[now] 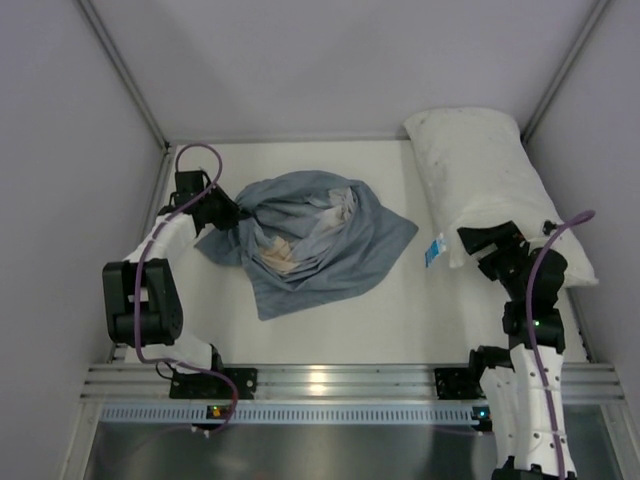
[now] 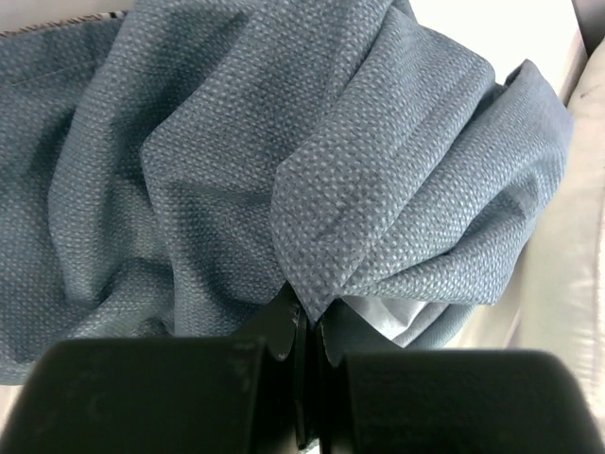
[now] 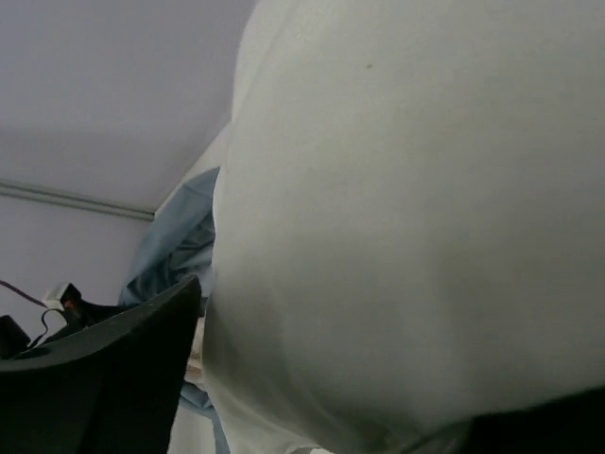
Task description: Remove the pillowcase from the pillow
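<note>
- Nearest lens, L wrist view: left gripper (image 2: 307, 331), jaws pinched together on a bunched fold of the pillowcase (image 2: 284, 161), w/ paler lining peeking out at 4 o'clock of the pinch.
- Top view: pillowcase in a crumpled heap, centre-left on the table (image 1: 400, 310), tan stripes face-up mid-heap. Pinch point at the heap's 9–10 o'clock edge.
- Pillow (image 1: 490, 180) bare, lying at 1–2 o'clock of the table, apart from the cloth, no blue on it but for a tag.
- Right gripper (image 1: 487, 243) at approx 7 o'clock of the pillow, on its near-left corner. Fingers spread in R wrist view w/ white bulk bulging between. Can't tell if squeezing or just resting against it.
- Judged fully off already; step in hand prob. just parting the two & letting go.
- To do well:
  - Hold L pinch firm & drag cloth toward 9 o'clock, low & slow, to avoid snagging the pillow w/ a trailing corner.
  - Steady the pillow w/ R arm, or back off w/o nudging it toward the heap.
  - Check the gap betw. both before opening either claw.
</note>
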Tool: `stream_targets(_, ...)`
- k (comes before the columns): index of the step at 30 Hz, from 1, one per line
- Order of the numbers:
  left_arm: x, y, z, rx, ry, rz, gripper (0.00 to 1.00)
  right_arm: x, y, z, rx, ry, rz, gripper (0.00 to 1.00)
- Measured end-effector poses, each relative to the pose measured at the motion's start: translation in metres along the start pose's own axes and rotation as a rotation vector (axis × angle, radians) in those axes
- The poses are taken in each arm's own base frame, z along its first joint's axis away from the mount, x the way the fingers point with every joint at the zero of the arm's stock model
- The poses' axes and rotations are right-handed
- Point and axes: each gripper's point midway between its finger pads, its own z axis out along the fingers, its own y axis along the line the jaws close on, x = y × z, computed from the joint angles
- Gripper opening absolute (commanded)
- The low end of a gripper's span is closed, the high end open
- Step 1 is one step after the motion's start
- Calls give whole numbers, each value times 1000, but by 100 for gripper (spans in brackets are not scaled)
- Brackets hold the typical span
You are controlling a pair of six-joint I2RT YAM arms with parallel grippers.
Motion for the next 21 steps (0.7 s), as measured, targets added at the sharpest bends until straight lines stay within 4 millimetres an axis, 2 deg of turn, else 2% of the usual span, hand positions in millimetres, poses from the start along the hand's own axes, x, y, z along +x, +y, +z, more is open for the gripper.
stream_targets(3,6,-2,-5,19,12,2,0,31,-30,-8,117,117,40,96)
stream_targets(7,10,-9,-15,52,10,12,0,58,-45,-25,178,218,48,100)
stream_targets(16,22,-41,-38,156,25,74,0,58,-12,-63,70,231,-47,100)
stream_targets(18,32,-52,-45,178,33,104,0,60,-5,-69,50,240,-61,99)
stream_targets(21,54,-79,-61,240,56,175,0,60,2,-75,18,241,-73,99)
